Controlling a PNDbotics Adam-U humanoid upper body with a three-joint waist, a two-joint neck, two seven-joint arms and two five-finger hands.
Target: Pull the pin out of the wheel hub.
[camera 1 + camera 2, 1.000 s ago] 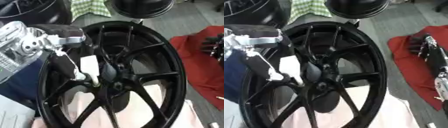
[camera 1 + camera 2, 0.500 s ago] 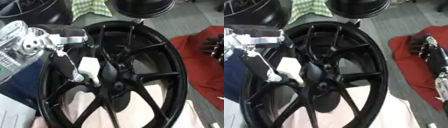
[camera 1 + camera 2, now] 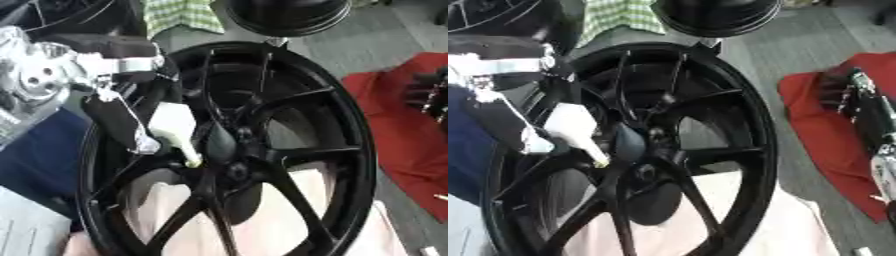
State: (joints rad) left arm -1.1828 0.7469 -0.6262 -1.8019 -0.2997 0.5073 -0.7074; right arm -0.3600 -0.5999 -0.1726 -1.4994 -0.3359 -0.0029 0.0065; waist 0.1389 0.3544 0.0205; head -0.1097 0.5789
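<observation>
The wheel hub (image 3: 229,170) sits at the middle of a big black wheel (image 3: 350,150) that fills most of both views, its spokes running outward from the hub to the rim. The pin (image 3: 192,161) seems to be the small pale piece with a yellowish tip just to the left of the hub, though the view is too blurred to be sure of it. The left hand (image 3: 171,125) comes in from the upper left, its silver wrist joints above the rim. Its black fingers (image 3: 122,125) reach down between the spokes and are drawn together, pinching near this pale tip.

Under the wheel lies a light pinkish cloth (image 3: 289,220), seen through the lower spokes. A dark blue fabric (image 3: 35,150) lies to the left of the rim. To the right, well apart from the wheel, a red cloth (image 3: 824,120) lies on the grey floor (image 3: 367,45). A black round object (image 3: 284,15) stands behind the wheel at the top.
</observation>
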